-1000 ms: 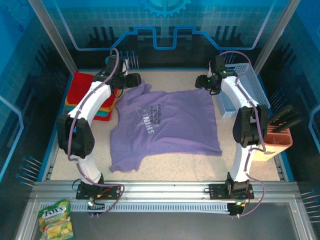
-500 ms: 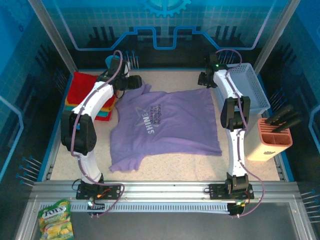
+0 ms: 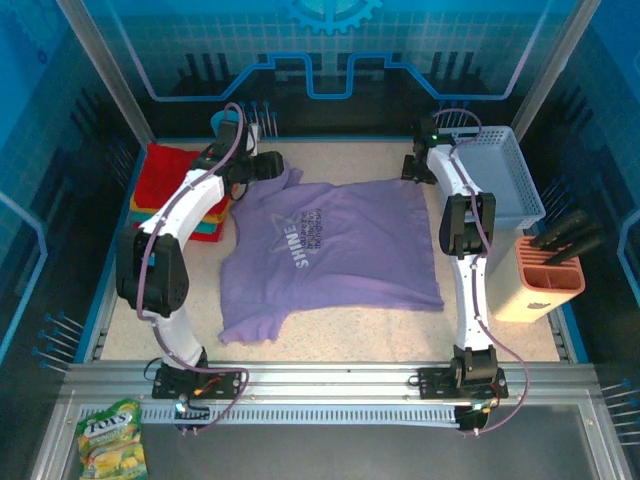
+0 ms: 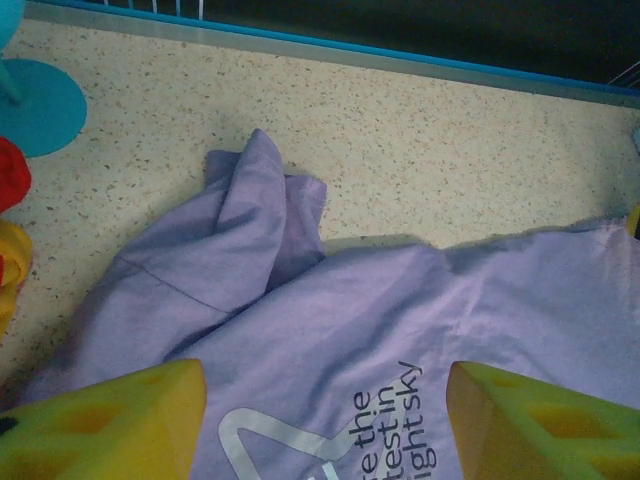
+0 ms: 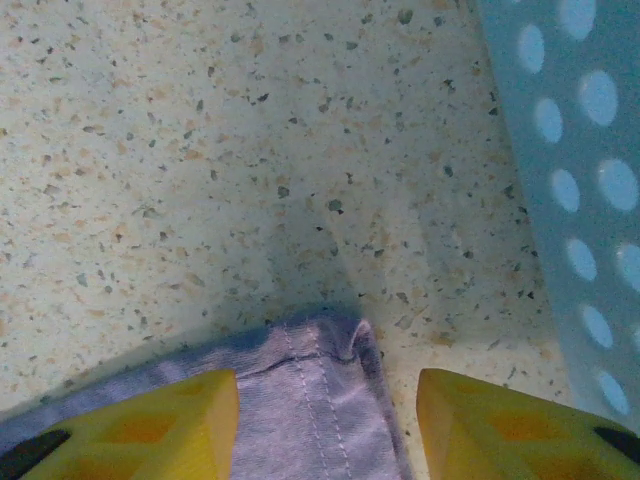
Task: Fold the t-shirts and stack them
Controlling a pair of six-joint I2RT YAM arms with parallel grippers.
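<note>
Half open, right hand straddles t-shirt corner.

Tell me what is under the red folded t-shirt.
Under the red t-shirt lie a yellow-orange t-shirt, a teal t-shirt and, lowest, another red t-shirt; the left arm covers much of the stack, so further layers cannot be told.

Between shirt stack and basket lies t-shirt

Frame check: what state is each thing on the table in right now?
Purple tee: spread flat, print up, unfolded, one sleeve bunched.
Tee stack: folded, red on top.
Basket: upright, looks empty.
Left gripper: open, over the tee.
Right gripper: open, straddling the tee's corner.
</note>
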